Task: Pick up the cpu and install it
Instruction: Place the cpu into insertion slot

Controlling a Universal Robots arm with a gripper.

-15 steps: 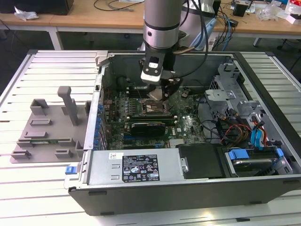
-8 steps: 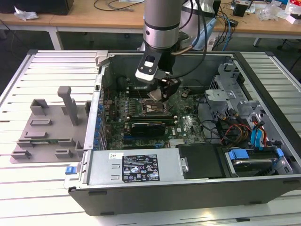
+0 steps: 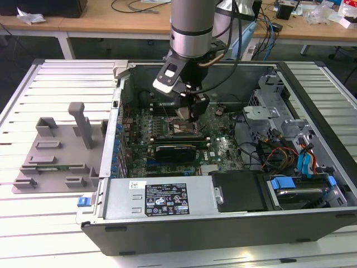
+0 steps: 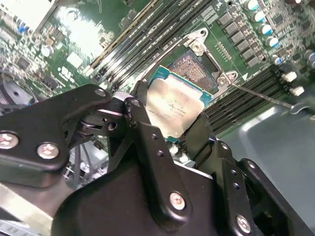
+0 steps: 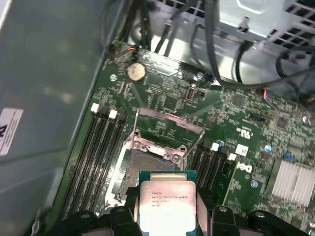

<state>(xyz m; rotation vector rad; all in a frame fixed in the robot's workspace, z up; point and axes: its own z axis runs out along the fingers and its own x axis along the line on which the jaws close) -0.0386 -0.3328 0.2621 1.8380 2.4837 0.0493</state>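
While the open computer case [image 3: 223,229] lay on the slatted table [image 3: 56,78], the arm [image 3: 192,28] reached down into it over the green board [image 3: 223,148]. Its gripper [image 4: 171,114] hung close above the open socket [image 4: 194,69], fingers [image 4: 147,132] pinching the cpu [image 5: 167,204] by two opposite edges.

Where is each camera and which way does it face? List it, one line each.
Exterior view: off the arm, looking down into the computer case; arm, gripper show.
First wrist view: on the wrist, facing the socket; gripper holding the cpu.
Second wrist view: likewise, at another angle.
Both wrist views share cpu and socket.
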